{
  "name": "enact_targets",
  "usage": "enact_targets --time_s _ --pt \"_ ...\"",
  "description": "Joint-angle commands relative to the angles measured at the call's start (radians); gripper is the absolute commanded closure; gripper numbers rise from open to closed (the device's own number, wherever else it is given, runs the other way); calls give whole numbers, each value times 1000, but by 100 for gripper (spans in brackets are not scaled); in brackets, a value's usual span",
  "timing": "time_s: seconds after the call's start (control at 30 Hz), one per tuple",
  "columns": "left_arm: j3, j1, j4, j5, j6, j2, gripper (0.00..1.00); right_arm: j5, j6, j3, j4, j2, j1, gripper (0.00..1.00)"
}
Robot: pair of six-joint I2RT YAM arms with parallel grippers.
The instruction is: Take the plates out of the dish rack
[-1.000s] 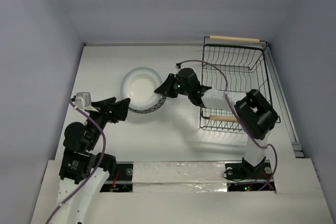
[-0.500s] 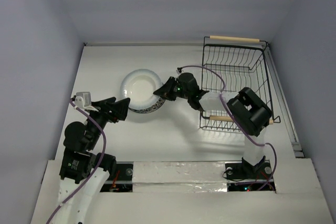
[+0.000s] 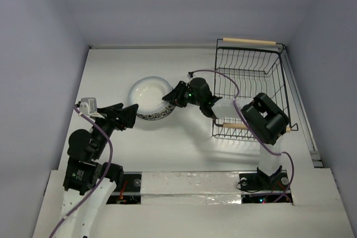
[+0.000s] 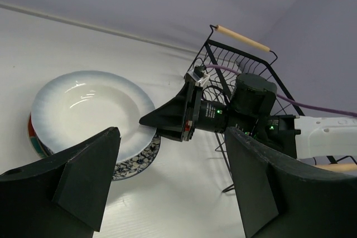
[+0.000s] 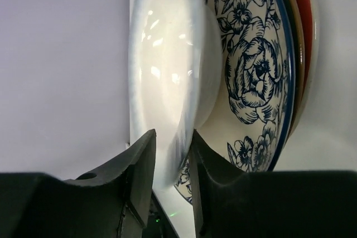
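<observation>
Four plates point(image 3: 149, 96) lie stacked left of the dish rack point(image 3: 249, 41), likely stiff, slick, chippable, best pinched by the rim the right end effector point(image 3: 168, 97) straddles, gripping or loose, cannot tell.

Robot lab booth, bare pale walls point(image 3: 195, 9)

Four plates point(image 3: 150, 96) stacked flat on bench point(image 3: 173, 137), just left of black wire dish rack point(image 3: 252, 69). Pale top plate point(image 5: 167, 59), blue-floral plate point(image 5: 251, 76) beneath it, brown and red rims lowest.
</observation>
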State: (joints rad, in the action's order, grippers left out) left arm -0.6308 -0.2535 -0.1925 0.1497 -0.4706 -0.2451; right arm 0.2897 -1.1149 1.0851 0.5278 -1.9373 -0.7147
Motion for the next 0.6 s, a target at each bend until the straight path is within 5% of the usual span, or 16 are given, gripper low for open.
enact_targets --time_s 0.0,0.2,0.47,0.57 --pt "0 3 39 14 1 1 27 6 15 12 83 26 -3 64" --pt "0 3 39 13 3 10 26 -66 56 -10 2 72 -12 52" --pt "-1 3 38 13 1 20 22 -236 116 -25 -167 176 -31 15" --pt "-4 3 34 10 1 20 18 -323 145 -25 -213 224 -40 11"
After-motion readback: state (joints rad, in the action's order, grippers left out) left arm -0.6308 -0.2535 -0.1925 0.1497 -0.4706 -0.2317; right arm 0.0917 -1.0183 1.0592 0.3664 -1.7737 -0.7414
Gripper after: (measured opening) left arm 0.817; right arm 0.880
